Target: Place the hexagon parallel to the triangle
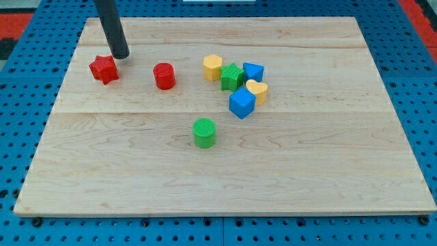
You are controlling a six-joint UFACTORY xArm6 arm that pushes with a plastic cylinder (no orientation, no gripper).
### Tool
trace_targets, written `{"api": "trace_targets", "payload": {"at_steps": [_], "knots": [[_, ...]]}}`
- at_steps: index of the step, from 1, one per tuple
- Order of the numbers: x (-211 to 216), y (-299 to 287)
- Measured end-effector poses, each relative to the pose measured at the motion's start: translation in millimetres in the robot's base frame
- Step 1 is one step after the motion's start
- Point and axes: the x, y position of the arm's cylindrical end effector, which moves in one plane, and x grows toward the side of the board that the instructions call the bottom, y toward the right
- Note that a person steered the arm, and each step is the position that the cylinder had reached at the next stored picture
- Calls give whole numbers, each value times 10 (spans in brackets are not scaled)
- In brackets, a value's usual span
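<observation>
My tip (121, 56) rests on the board at the upper left, just above and to the right of a red star block (104, 69), close to it. A yellow block (212, 67) that looks like a hexagon stands at the left end of a cluster near the middle top. Beside it are a green star block (232, 76) and a blue block (253, 72) whose shape I cannot make out for sure. A yellow heart block (257, 89) and a blue cube (242, 102) sit just below them. My tip is far to the left of this cluster.
A red cylinder (164, 75) stands between the red star and the cluster. A green cylinder (203, 132) stands alone below the cluster. The wooden board (328, 164) lies on a blue pegboard surface.
</observation>
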Motion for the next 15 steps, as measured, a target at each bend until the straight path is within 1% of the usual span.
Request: {"api": "trace_targets", "payload": {"at_steps": [1, 2, 3, 4, 5, 7, 8, 9, 10, 11, 12, 13, 14, 15], "knots": [[135, -31], [-144, 344], [-234, 1071], [-109, 925], [239, 1085], [116, 1969], [-89, 2256], [-62, 2599], [-192, 2660], [62, 2518], [253, 3075], [280, 3655], [451, 3711], [609, 3981]]}}
